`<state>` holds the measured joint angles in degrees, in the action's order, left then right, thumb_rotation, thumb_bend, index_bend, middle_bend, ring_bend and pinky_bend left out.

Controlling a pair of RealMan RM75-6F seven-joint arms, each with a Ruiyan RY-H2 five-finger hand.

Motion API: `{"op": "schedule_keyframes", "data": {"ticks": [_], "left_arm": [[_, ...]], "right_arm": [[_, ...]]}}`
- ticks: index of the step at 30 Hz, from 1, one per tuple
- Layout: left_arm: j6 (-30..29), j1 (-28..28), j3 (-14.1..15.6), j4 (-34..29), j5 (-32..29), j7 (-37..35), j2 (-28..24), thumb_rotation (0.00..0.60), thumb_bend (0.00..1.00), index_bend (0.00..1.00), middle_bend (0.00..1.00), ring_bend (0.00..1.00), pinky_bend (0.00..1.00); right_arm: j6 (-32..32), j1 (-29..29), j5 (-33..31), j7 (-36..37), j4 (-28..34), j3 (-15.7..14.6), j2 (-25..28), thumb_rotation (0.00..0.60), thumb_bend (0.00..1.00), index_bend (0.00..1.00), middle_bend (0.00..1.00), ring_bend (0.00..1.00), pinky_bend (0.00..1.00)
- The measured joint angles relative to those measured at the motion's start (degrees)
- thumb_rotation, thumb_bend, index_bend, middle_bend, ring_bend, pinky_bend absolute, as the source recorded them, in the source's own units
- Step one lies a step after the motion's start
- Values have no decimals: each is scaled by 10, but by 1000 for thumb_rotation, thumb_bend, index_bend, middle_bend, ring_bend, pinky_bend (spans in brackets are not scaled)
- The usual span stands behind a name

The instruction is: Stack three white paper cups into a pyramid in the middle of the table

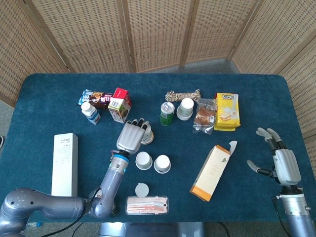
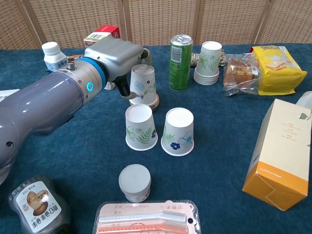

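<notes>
Table: blue cloth-covered table [image 1: 59, 89], filling most of both views.
Left hand: left hand [image 2: 117, 53] at upper left of centre in the chest view, fingers wrapped around the third cup [image 2: 143, 85]; the exact contact is partly hidden.
Third cup: upside down, standing on a round wooden coaster [image 2: 153, 102], just behind the pair.
Cup pair: two inverted white paper cups, leaf-print cup [image 2: 140, 126] and flower-print cup [image 2: 178, 131], side by side near the middle, close but apart.
Right hand: right hand [image 1: 280, 160] at the lower right of the head view, fingers spread, holding nothing.
Nearby: green can [image 2: 181, 55] beside a stack of spare cups [image 2: 208, 63] at upper centre; orange carton [image 2: 279, 153] at right.
</notes>
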<state>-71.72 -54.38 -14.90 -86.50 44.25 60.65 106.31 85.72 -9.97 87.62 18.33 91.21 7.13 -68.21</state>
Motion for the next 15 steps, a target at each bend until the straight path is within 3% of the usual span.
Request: {"op": "schedule_keyframes", "data": {"ticks": [15], "left_arm": [[-7, 7, 9, -31, 14, -11, -19, 600, 286, 261, 198, 255, 449]], "right_arm": [[-1, 0, 1, 0, 3, -1, 1, 600, 228, 112, 239, 94, 281]]}}
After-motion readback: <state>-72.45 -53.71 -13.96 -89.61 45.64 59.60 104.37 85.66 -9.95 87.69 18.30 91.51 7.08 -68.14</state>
